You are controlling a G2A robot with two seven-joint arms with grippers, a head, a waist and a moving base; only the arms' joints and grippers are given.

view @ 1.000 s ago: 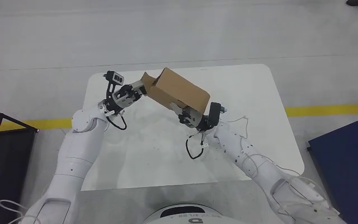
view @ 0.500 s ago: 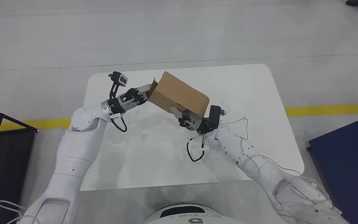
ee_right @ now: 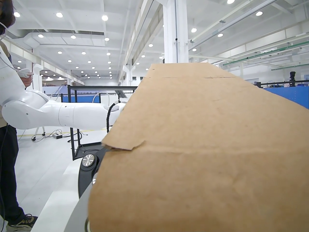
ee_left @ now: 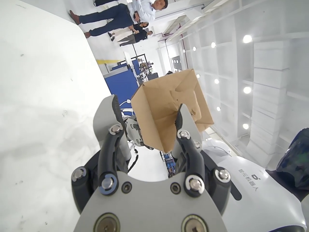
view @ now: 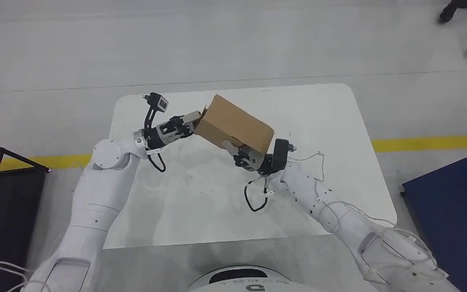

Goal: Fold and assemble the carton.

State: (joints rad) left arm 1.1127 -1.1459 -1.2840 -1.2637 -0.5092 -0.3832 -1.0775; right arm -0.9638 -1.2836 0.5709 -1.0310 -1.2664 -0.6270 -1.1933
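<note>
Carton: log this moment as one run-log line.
carton: raised over table, one end open | left gripper: open, astride open edge | right gripper: at other end

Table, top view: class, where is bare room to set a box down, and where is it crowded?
Free: the table right of the carton to its edge; also from carton to near edge. Crowded: around carton, left gripper and right gripper.

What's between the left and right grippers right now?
The carton. In the top view it spans the gap, its open end at the left gripper and its opposite side at the right gripper. Nothing else lies between them.
</note>
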